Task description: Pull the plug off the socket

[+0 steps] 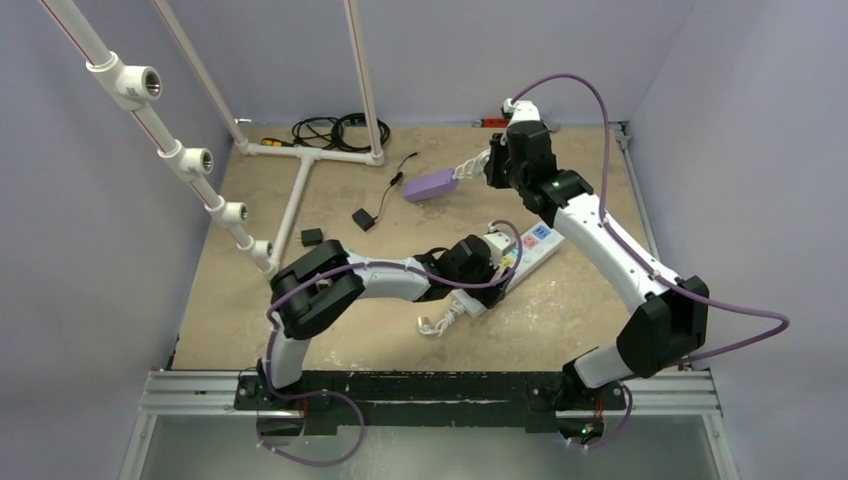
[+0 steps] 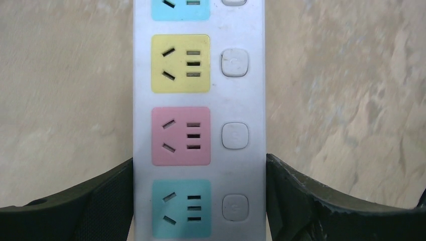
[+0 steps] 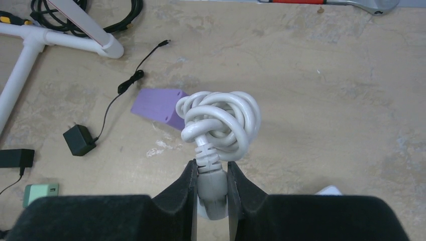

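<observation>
Left end effector (image 2: 199, 164) clamps socket (image 2: 241, 100), long axis fwd.

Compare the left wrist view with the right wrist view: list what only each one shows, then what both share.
Only the left wrist view: the power strip's coloured outlet faces, all empty, and the left gripper closed on its long sides. Only the right wrist view: the right gripper clamping the white plug, the coiled cord beyond it, the purple box, a black adapter and the white pipe frame. Both: the beige tabletop and part of the power strip.
</observation>
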`<state>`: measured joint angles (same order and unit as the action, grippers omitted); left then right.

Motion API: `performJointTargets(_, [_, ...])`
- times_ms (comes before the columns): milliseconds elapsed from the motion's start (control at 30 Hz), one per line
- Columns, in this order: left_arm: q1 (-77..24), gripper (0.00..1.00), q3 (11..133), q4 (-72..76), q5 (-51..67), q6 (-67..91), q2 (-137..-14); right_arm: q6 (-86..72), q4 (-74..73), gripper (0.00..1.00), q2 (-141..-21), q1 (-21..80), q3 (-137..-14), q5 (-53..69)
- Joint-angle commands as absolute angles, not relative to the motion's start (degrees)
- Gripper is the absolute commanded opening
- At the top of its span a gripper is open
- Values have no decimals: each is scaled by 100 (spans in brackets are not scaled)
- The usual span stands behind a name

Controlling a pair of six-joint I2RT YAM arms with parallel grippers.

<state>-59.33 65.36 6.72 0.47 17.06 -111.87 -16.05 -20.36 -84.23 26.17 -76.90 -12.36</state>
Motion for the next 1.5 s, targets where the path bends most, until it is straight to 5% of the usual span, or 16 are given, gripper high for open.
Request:
performJointTargets(0, [-6231,0,7258,1623,-162,2343,-11746,-1443,-2052,0,-8449,2593,-8459,-1351])
performJointTargets(67, [-6249,9,7336,1795,-182,2409,-11798,-1378,-2108,0,-8432,2593,-8594,-1273])
performJointTargets(267, [-6255,75,7142,1841,-167,2092,-11362,-1213,-2301,0,-8403,2618,-8730,-1171])
performJointTargets(367, [-6249,95,6973,1533,-186,1967,-10902,-1275,-2216,0,-8308,2644,-8528,-1145])
performJointTargets(833, [-6155,99,6257,-1769,-971,1559,-7647,-1791,-1701,0,-7792,2978,-7146,-989])
performJointTargets(1000, [-5244,99,6352,-2393,-1089,1392,-6564,-2083,-1279,0,-8033,3445,-6710,-1031])
performJointTargets(1467, [-3247,99,6040,-1074,-1594,1077,-6855,-3077,314,0,-9758,5093,-6768,-493])
